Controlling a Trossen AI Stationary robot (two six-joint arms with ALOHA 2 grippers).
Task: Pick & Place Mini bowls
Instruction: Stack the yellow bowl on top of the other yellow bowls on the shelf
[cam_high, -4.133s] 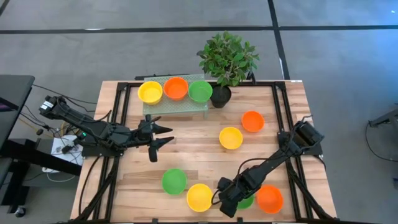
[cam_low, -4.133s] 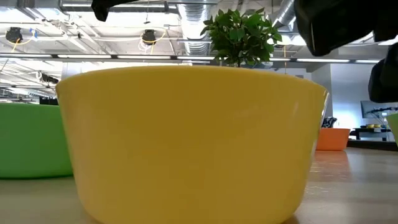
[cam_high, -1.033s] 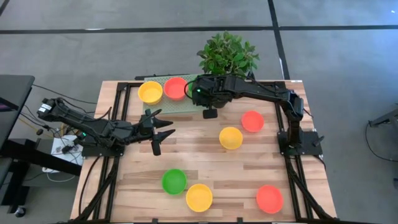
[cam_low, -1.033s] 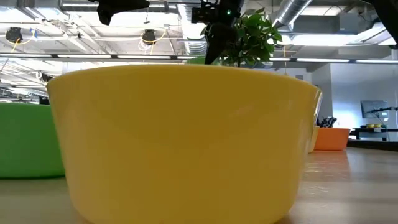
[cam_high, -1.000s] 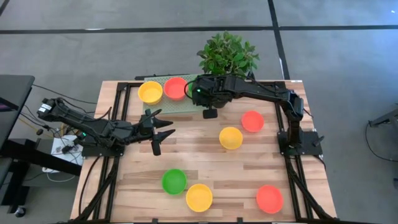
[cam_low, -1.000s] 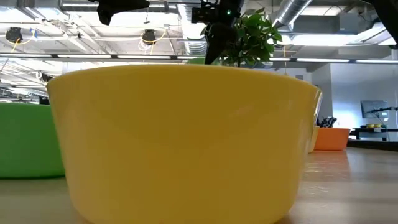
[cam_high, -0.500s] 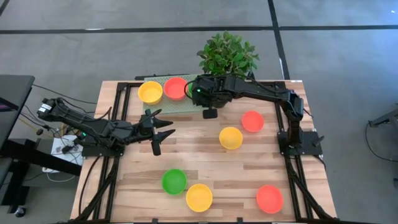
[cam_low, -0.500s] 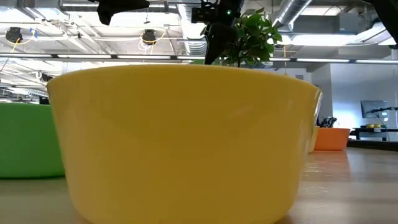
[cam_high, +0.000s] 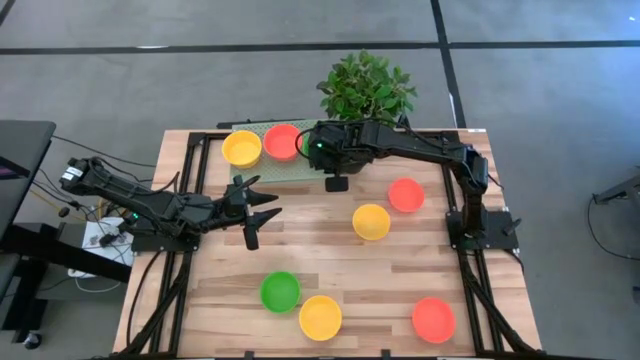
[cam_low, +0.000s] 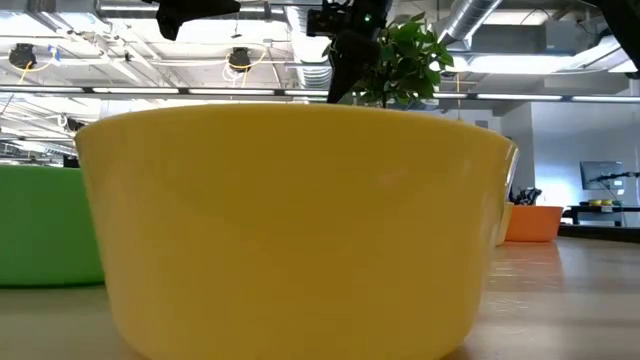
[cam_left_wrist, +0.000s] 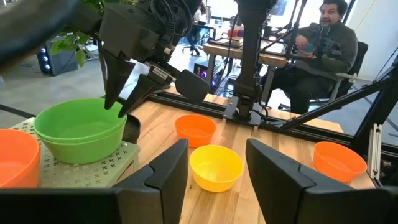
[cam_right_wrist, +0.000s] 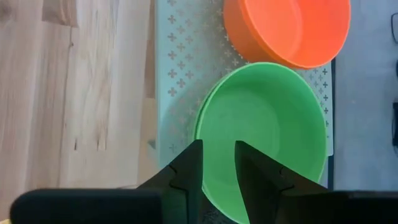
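Two green mini bowls (cam_right_wrist: 264, 137) sit nested on a pale perforated stand (cam_right_wrist: 177, 68) at the table's far edge. Beside them on the stand are a red-orange bowl (cam_high: 282, 142) and a yellow one (cam_high: 241, 148). My right gripper (cam_right_wrist: 217, 168) hangs over the green stack's rim, open, and hides the stack in the high view (cam_high: 322, 150). My left gripper (cam_high: 265, 225) waits open over the table's left middle, holding nothing. On the table stand a red-orange bowl (cam_high: 406, 194), a yellow (cam_high: 371, 221), a green (cam_high: 280, 291), a yellow (cam_high: 320, 316) and a red-orange (cam_high: 433, 319). My right gripper slants down from above at the upper green bowl's rim (cam_right_wrist: 200, 134), on the stack's side toward the table's near edge. One finger (cam_right_wrist: 261, 174) stands inside the bowl and one (cam_right_wrist: 183, 171) outside. I cannot tell whether either touches the rim. The bowl rests nested in the lower one.
A potted plant (cam_high: 365, 95) stands at the far edge, right of the stand. In the low view the near yellow bowl (cam_low: 290, 230) fills most of the picture. A person (cam_left_wrist: 323, 43) sits beyond the table's right side. Bare wood (cam_high: 310, 250) lies mid-table.
Over the last second nothing has visibly moved. Several seconds ago my right gripper was low at the near edge at a green bowl; that bowl is gone from there, and the gripper has come up to the far stand.
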